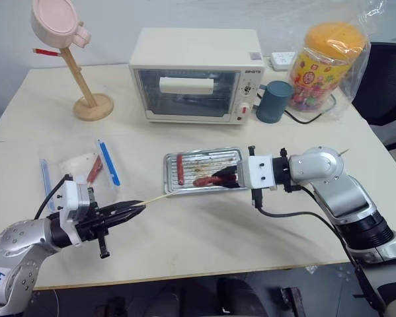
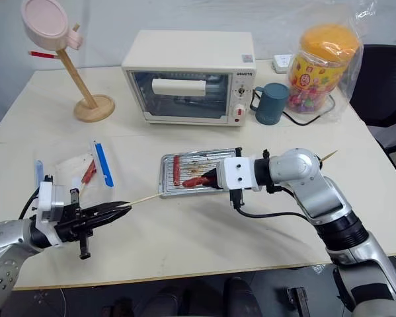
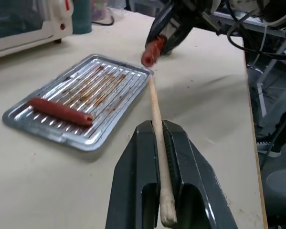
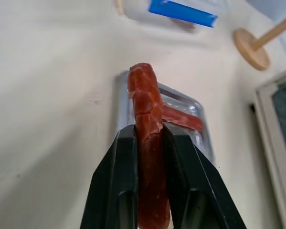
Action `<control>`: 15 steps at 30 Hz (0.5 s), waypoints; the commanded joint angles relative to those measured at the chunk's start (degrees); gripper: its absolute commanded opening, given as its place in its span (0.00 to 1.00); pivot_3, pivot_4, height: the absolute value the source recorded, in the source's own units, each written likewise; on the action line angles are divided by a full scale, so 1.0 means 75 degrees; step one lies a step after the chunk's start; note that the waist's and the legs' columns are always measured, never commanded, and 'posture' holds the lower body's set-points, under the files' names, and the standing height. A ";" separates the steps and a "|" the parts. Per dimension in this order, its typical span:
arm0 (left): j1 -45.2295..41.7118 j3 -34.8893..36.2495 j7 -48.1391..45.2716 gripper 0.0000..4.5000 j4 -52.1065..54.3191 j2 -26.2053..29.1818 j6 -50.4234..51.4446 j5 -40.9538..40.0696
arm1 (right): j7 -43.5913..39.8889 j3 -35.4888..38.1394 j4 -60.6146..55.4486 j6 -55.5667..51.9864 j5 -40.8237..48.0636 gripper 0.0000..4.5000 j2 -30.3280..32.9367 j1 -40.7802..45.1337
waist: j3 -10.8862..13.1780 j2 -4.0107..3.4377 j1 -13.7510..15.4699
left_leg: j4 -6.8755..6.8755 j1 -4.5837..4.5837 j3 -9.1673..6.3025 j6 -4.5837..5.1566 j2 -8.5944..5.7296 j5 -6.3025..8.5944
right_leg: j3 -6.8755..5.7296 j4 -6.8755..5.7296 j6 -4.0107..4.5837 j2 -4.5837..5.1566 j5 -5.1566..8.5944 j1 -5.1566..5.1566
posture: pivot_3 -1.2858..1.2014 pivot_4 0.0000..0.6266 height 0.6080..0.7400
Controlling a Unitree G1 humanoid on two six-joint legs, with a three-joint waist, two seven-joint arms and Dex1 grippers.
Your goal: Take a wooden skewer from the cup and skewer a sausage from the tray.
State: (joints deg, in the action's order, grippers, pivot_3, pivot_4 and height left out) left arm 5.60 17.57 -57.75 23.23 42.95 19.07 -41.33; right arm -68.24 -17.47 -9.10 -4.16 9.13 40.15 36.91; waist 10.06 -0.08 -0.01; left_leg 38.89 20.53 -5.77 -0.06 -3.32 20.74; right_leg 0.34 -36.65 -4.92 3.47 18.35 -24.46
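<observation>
Left gripper (image 1: 121, 212) is clamped on the wooden skewer (image 1: 159, 196), right gripper (image 1: 232, 177) grips a sausage (image 4: 149, 157) above the tray (image 1: 171, 165).

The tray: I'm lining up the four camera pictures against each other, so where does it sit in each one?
Left eye view: tray at centre, in front of the toaster oven.
Right eye view: tray at centre, again before the oven.
Left wrist view: tray upper left, beyond the wooden skewer.
Right wrist view: tray behind the held sausage.
Shared landmark: the second sausage lying in the tray.
</observation>
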 commanded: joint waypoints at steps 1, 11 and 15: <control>-0.0292 -0.0267 -0.0195 0.00 -0.0192 0.0048 -0.0007 0.0145 | -0.0226 0.0379 -0.0484 -0.0522 0.0552 0.17 0.0154 -0.0061 | 0.0000 0.0000 -0.0011 | -0.0001 0.0000 0.0000 0.0000 0.0001 0.0000 | -0.0001 -0.0001 0.0000 -0.0001 0.0000 -0.0002 | 0.52 0.24 1.00; -0.1013 -0.0915 -0.0321 0.00 -0.0506 -0.0131 -0.0039 0.0388 | -0.0446 0.0537 -0.1060 -0.2169 0.1397 0.17 0.0239 -0.0053 | 0.0001 0.0000 -0.0002 | -0.0002 0.0000 -0.0001 -0.0001 0.0002 0.0000 | 0.0000 -0.0004 0.0000 -0.0001 0.0000 -0.0005 | 0.52 0.24 1.00; -0.0997 -0.0879 -0.0350 0.00 -0.0487 -0.0204 -0.0024 0.0342 | -0.0454 0.0531 -0.1163 -0.2346 0.1408 0.17 0.0270 -0.0099 | 0.0001 0.0000 -0.0002 | -0.0001 0.0000 0.0000 0.0000 0.0001 0.0000 | 0.0001 -0.0004 0.0000 -0.0001 0.0000 -0.0005 | 0.52 0.24 1.00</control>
State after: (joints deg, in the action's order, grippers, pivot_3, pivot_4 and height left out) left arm -1.90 10.57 -59.75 19.31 41.43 19.29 -38.33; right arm -71.50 -15.10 -15.53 -21.38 18.55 41.24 35.93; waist 10.07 -0.08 -0.02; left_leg 38.89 20.53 -5.78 -0.06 -3.31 20.74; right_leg 0.34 -36.68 -4.92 3.45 18.35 -24.50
